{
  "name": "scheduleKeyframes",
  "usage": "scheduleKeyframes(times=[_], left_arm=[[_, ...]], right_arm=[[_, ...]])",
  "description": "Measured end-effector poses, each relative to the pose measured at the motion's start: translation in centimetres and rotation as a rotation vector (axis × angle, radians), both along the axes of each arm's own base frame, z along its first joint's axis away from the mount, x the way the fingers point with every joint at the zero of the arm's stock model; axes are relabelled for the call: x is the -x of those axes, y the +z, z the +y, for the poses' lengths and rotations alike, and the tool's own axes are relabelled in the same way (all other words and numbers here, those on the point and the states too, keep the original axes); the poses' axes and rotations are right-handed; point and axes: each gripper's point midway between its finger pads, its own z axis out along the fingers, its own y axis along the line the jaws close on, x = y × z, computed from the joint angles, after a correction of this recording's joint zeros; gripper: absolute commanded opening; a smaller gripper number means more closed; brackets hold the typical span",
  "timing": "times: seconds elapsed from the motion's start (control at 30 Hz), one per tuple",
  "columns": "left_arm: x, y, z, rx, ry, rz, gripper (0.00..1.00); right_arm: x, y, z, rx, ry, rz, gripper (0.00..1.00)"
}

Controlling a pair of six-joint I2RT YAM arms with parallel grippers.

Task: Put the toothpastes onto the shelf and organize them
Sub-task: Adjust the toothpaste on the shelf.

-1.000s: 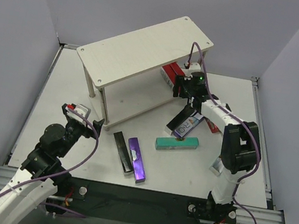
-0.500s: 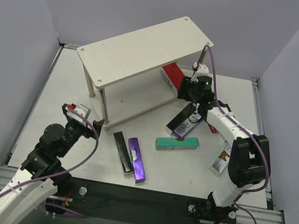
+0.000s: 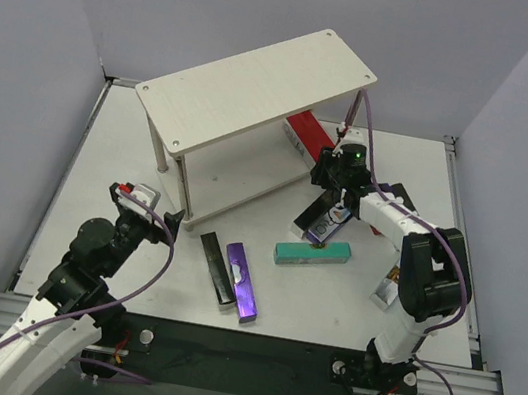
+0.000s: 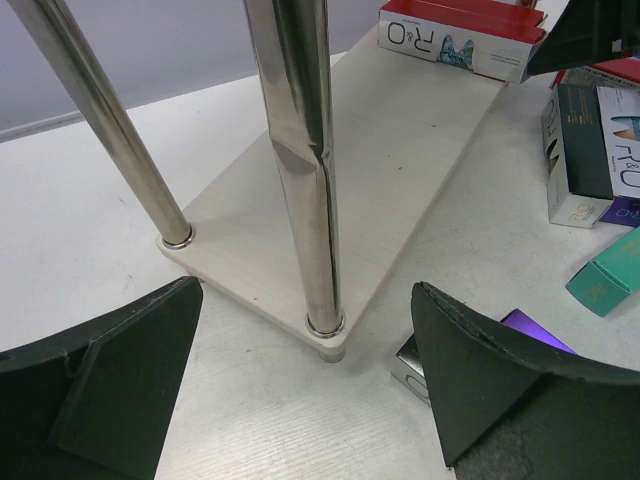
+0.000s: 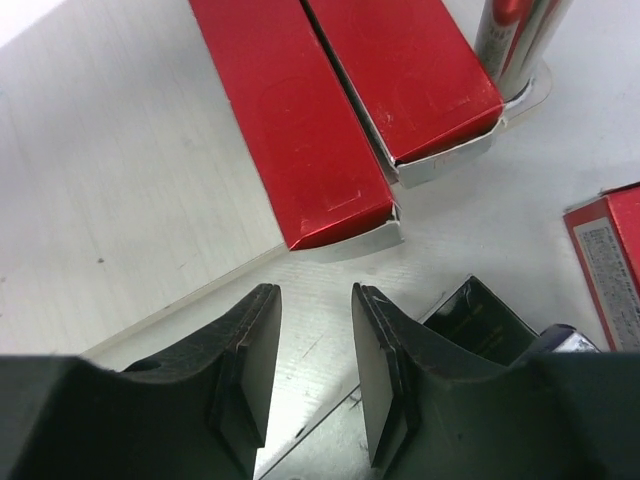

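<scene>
The shelf (image 3: pixel 257 90) stands at the back, with two red toothpastes (image 3: pixel 305 133) lying side by side on its lower board. My right gripper (image 3: pixel 330 186) hovers just off their near ends (image 5: pixel 340 215), above a black toothpaste (image 5: pixel 475 325); it is open by a narrow gap with nothing between its pads. On the table lie black (image 3: pixel 215 265), purple (image 3: pixel 242 280) and teal (image 3: pixel 311 253) toothpastes. My left gripper (image 4: pixel 308 288) is wide open and empty, facing the shelf's front leg (image 4: pixel 305 170).
A black carton (image 3: pixel 314 211) and a white-and-purple one (image 3: pixel 333 219) lean together under my right wrist. A red carton (image 3: pixel 374 219) lies right of them, and another carton (image 3: pixel 389 284) by the right arm's base. Grey walls enclose the table.
My right wrist has drifted toward the leaning cartons, and its elbow swung outward. No carton has moved. The left arm is still.
</scene>
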Motion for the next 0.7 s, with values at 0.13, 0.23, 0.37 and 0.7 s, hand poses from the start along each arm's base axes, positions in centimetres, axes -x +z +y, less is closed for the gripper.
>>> scheduleKeyframes(times=[0.13,0.23,0.37,0.7], left_arm=[[0.0,0.0,0.0,0.0,0.001,0.0,0.97],[0.0,0.0,0.0,0.0,0.001,0.0,0.97],[0.0,0.0,0.0,0.0,0.001,0.0,0.97],[-0.1,-0.1,0.1,-0.001,0.003,0.002,0.97]], right_arm=[[-0.6,-1.5,0.2,0.009,-0.002,0.027,0.32],[-1.2,-1.9,0.4,0.009,-0.004,0.028,0.31],[-1.7,-1.7,0.6,0.007,-0.004,0.02,0.31],[-2.9,-0.1,1.1,-0.009,-0.004,-0.021,0.3]])
